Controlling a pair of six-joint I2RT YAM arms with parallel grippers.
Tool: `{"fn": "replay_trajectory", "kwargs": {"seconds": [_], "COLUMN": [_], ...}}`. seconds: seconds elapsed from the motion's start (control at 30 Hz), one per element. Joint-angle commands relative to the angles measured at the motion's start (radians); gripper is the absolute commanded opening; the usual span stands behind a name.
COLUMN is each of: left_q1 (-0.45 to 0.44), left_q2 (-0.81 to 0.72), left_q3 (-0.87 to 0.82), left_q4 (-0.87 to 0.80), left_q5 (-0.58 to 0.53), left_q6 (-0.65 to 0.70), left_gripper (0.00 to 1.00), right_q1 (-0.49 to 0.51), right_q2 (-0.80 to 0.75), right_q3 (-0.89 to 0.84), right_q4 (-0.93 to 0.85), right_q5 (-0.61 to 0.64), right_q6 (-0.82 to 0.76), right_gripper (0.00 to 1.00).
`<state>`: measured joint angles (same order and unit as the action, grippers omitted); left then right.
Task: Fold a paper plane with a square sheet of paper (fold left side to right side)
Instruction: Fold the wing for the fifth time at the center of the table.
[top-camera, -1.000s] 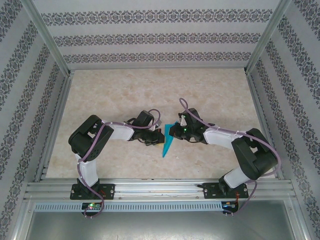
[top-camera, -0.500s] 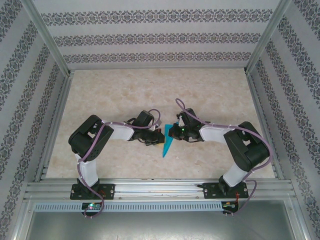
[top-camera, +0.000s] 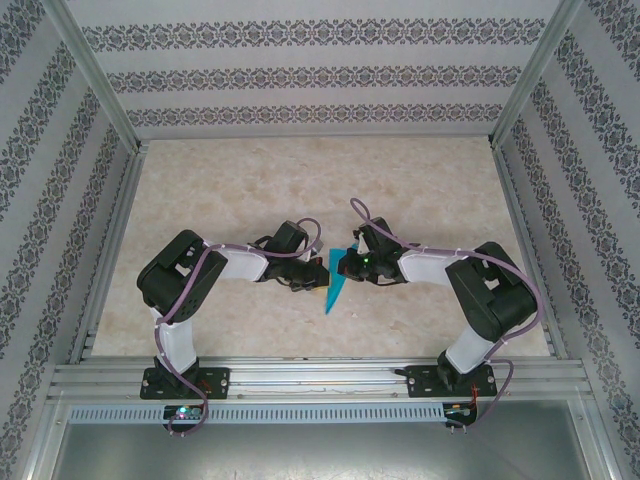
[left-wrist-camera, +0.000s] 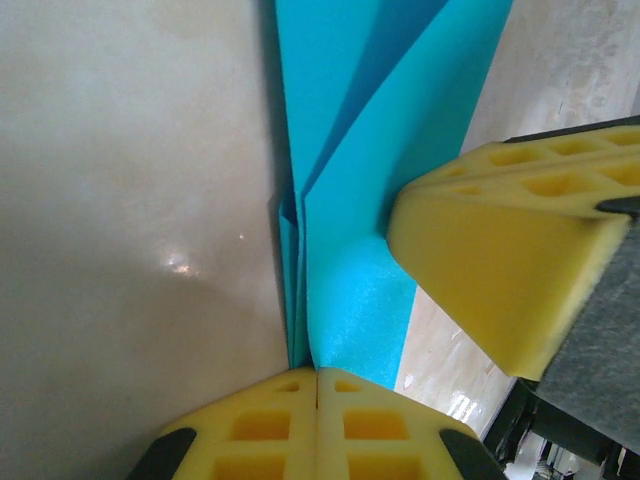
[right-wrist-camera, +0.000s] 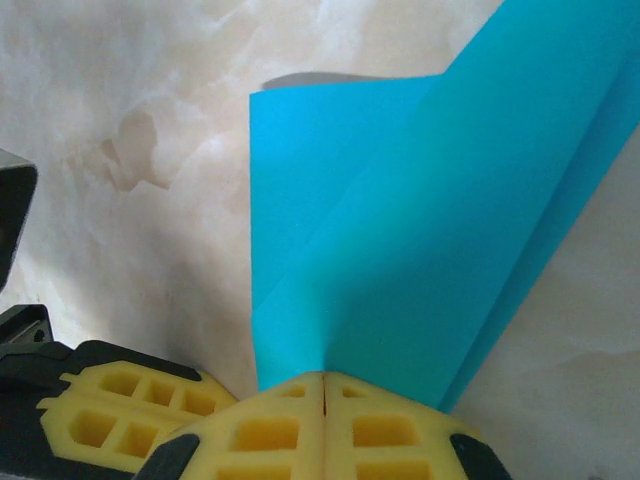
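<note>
The teal sheet of paper (top-camera: 334, 287) lies mid-table, folded into a slim dart whose tip points toward the near edge. My left gripper (top-camera: 314, 283) is at its left side and is shut on the paper's layered folded edge (left-wrist-camera: 300, 300); its yellow fingertips (left-wrist-camera: 290, 400) are pressed together. My right gripper (top-camera: 346, 262) is at the paper's upper right, shut and pressing down on top of it (right-wrist-camera: 420, 230). The paper lies flat under its fingertips (right-wrist-camera: 350, 410). One right finger (left-wrist-camera: 500, 260) rests on the paper.
Aluminium frame posts (top-camera: 100, 90) and patterned walls (top-camera: 320, 75) enclose the marbled table (top-camera: 240, 180). A metal rail (top-camera: 320, 375) runs along the near edge by the arm bases. A left finger (right-wrist-camera: 110, 420) sits close beside my right gripper.
The right arm's elbow has swung left, toward the middle. The right jaws have closed the last bit and come down on top of the paper. The left arm and paper stay in place.
</note>
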<state>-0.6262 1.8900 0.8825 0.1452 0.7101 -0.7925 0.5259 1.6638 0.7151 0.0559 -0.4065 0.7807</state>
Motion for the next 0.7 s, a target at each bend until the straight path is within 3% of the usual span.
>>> {"fn": "replay_trajectory", "kwargs": {"seconds": [0.0,0.2,0.4,0.67], "left_q1": [-0.038,-0.044,-0.046,-0.040], "left_q2": [0.080,0.067,0.001,-0.163], "left_q3": [-0.042,-0.046,-0.050,-0.006], "left_q4": [-0.019,-0.003,0.009,-0.148], "left_q5": [-0.092,-0.085,-0.076,-0.122], "left_q6": [0.011,0.001,-0.015,0.032], "left_gripper": [0.00,0.01,0.10,0.19], "right_q1": [-0.004,-0.005,-0.006,-0.009], "right_q2": [0.020,0.030,0.034,0.034], "right_q3": [-0.023,-0.061,-0.109,-0.149], "right_q4": [-0.013,-0.004,0.007,0.037], "right_q5": [0.017,0.018,0.018,0.014], "right_q6": [-0.012,-0.015,-0.031,-0.038], "right_gripper": [0.02,0.00,0.00,0.00]}}
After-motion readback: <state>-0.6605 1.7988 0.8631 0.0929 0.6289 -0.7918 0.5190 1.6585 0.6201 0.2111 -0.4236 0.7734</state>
